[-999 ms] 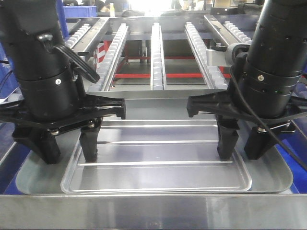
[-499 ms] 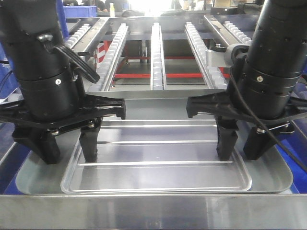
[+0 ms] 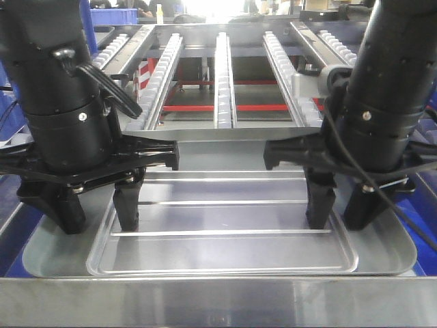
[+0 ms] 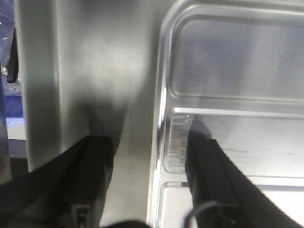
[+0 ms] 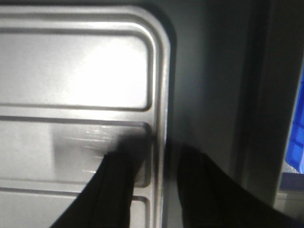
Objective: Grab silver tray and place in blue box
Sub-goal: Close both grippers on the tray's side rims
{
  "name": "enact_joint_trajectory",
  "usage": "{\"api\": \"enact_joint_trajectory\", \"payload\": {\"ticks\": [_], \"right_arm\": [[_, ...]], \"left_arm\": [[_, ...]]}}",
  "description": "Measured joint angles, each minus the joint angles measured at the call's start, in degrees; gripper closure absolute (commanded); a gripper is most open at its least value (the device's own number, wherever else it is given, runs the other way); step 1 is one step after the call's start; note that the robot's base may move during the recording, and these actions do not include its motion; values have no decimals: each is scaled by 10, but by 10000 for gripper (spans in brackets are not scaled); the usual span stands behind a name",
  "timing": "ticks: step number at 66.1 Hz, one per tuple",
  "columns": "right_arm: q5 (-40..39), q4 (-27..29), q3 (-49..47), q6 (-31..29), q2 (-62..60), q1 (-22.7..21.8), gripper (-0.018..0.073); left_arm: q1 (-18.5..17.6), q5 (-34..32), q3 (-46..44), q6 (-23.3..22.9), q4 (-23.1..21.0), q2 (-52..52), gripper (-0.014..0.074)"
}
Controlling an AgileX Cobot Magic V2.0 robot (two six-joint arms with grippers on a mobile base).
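The right gripper point(image 3: 336, 225) is edging inward over the silver tray point(image 3: 225, 254), which is lying flat by the workbench's point(image 3: 218, 301) near edge, while the left gripper point(image 3: 100, 227) is staying put, both claws spread open astride the tray's end rims, so they are probably lining up to pinch.

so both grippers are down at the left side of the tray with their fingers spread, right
Not quite. Only the left gripper is at the left side of the tray; the right gripper is at its right side. Both do have their fingers spread, as the front-facing view shows.
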Motion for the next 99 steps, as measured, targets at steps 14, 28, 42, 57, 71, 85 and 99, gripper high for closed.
{"api": "enact_joint_trajectory", "payload": {"ticks": [14,28,42,57,71,85,99], "right_arm": [[0,0,-1,0,1,0,195],[0,0,-1,0,1,0,195],[0,0,-1,0,1,0,209],[2,1,-1,0,1,0,510],[2,1,-1,0,1,0,502],[3,2,-1,0,1,0,502],[27,10,-14,6,-7,0,498]], "left_arm": [[0,1,0,0,0,0,335],[0,1,0,0,0,0,335],[0,1,0,0,0,0,407],[0,7,0,0,0,0,597],[0,7,0,0,-1,0,607],[0,7,0,0,-1,0,606],[0,34,-16,0,-8,0,607]]}}
